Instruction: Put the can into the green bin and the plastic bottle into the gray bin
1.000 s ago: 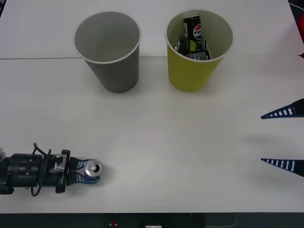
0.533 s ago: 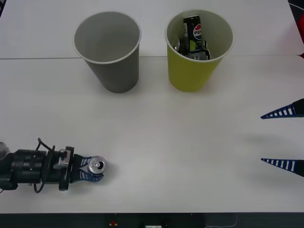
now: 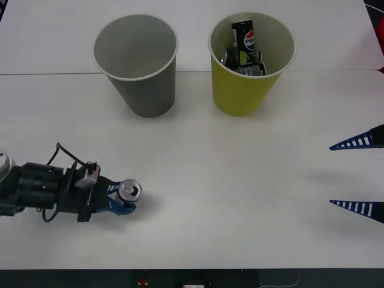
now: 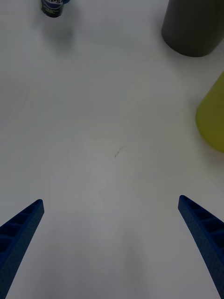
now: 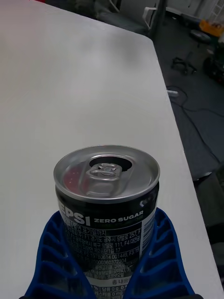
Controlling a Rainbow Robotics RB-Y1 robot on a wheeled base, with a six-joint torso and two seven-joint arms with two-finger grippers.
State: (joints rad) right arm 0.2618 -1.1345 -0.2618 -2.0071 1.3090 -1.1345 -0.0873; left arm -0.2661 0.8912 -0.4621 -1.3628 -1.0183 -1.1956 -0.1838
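Two end effectors are seen over the white worktop (image 3: 240, 180). The left end effector (image 3: 123, 199) is held low at the near left of the worktop, and the can (image 3: 129, 190) is clamped between its blue ribbed fingers (image 5: 51, 261). In the left wrist view the can (image 5: 106, 205) is gripped by its lower body, with one finger pressed against each side; the silvery top with its pull-tab and opened mouth stands clear above the fingertips, and white side lettering is visible. The can's base is clear of the worktop.

Far beyond this end effector, toward the back of the worktop, the gray bin (image 3: 139, 66) is set upright, with nothing visible inside. Just to its right the green bin (image 3: 249, 66) is set upright as well, and a black Pepsi can (image 3: 243, 36) and other crushed cans are seen inside it. Both bins are well apart from the held can.

The right end effector (image 3: 357, 174) is held at the right edge of the worktop, its two blue fingers spread wide with nothing between them. From its wrist view the gray bin (image 4: 193, 25) and the green bin (image 4: 212, 117) are seen ahead, and the can (image 4: 53, 7) far off.
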